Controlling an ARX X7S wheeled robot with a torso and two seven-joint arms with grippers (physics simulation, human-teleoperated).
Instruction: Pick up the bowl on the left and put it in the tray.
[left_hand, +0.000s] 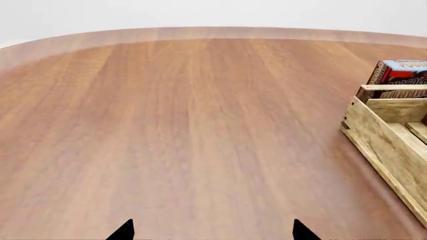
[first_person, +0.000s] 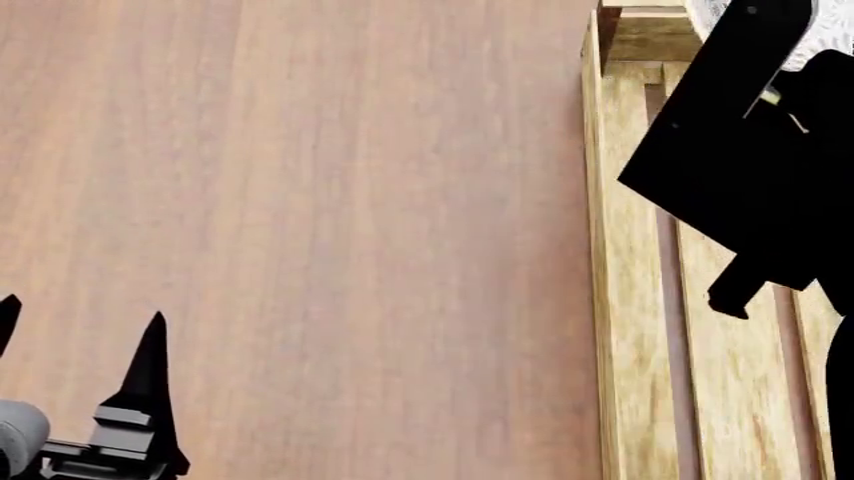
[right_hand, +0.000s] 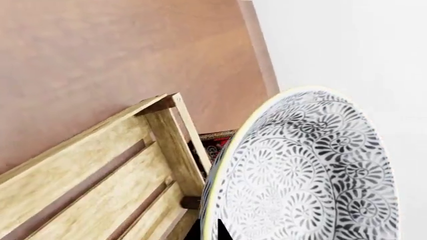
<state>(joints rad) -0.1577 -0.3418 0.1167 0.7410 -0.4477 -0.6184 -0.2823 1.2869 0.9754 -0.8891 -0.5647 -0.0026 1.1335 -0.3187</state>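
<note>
Right wrist view shows the bowl (right_hand: 303, 170) tilted, carried above the far end of the tray (right_hand: 100, 175); the right hand's grip itself is hidden, so its opening I cannot tell. Level the bowl and lower it slowly between the slatted walls before releasing. The left hand (first_person: 80, 375) waits open and empty over the table (first_person: 334, 200).

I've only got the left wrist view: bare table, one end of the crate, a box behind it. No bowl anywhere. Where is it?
Observer: The bowl fills the right wrist view, tilted on edge near the end of the crate.
Operator: Is it down on the slats yet?
Observer: It doesn't look so. The head view shows the right arm hanging over the crate, with bare slats below it.
Operator: And where does my left arm sit relative to the crate?
Observer: In the head view the left fingers are open over the table, well left of the crate.
</note>
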